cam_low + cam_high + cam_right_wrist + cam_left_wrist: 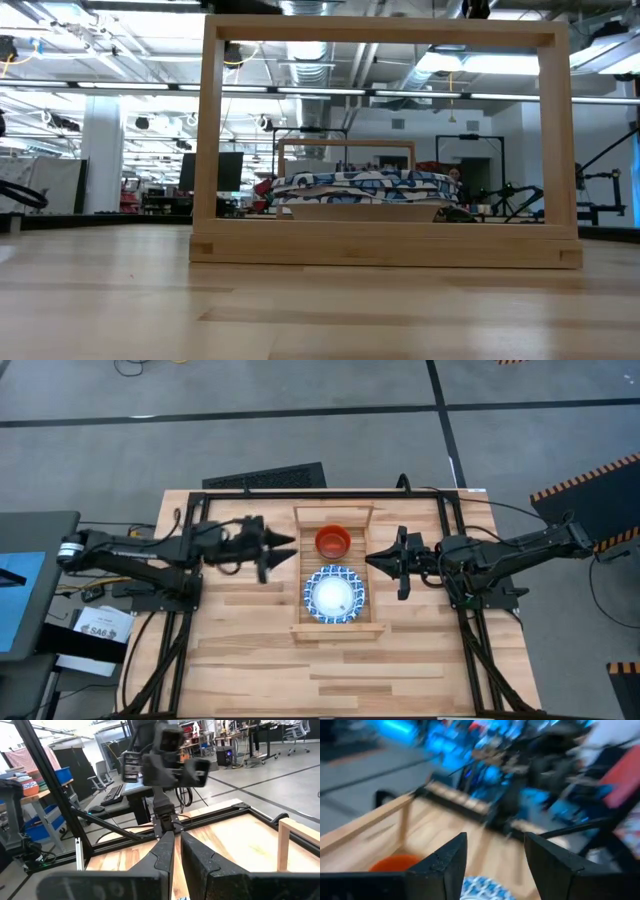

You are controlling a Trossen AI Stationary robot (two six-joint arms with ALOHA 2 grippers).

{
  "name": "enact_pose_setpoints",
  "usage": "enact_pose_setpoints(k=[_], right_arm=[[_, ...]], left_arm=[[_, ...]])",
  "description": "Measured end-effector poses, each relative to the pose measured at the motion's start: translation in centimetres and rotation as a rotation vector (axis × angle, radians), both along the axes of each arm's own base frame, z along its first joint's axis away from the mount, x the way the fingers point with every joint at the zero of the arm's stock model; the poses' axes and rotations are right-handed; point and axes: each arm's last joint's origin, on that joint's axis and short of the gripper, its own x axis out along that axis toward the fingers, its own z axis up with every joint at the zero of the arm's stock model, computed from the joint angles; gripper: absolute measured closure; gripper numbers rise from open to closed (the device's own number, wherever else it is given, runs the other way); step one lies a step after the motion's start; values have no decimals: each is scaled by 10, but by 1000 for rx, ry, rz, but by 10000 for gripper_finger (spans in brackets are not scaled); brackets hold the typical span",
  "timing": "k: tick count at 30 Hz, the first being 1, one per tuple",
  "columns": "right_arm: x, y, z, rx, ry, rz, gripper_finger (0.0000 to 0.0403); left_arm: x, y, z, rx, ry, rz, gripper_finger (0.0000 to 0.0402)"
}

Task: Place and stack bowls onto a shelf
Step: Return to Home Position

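Note:
The light-wood shelf (300, 575) lies in the middle of the table. In it, an orange-red bowl (332, 540) rests toward the far end, and a white bowl with a blue patterned rim (335, 593) sits nearer. In the low view the patterned bowl (365, 188) shows through the shelf frame (385, 250). My left gripper (284, 554) hovers open just left of the shelf, beside the orange-red bowl (395, 863). My right gripper (372, 558) is shut, just right of the shelf. Other patterned bowls are stacked with the one on the shelf, and more bowls stand on a table in the background.
A black metal frame (450, 510) runs round the table's far and side edges. A dark keyboard-like object (265, 477) lies past the far edge. Bare wooden tabletop (340, 680) stretches in front of the shelf.

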Motion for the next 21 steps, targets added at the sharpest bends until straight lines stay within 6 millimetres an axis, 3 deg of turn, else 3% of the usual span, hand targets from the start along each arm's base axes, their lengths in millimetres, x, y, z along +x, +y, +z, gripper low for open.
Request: enact_pose_setpoints(k=[5, 9, 21], right_arm=[[0, 0, 0, 0, -2, 0, 344], [0, 0, 0, -1, -2, 0, 344], [0, 0, 0, -1, -2, -2, 344]], left_arm=[[-32, -19, -16, 27, -182, -105, 227], [-48, -24, -24, 29, -214, -108, 229], [-56, -24, -23, 67, -226, -77, 229]])
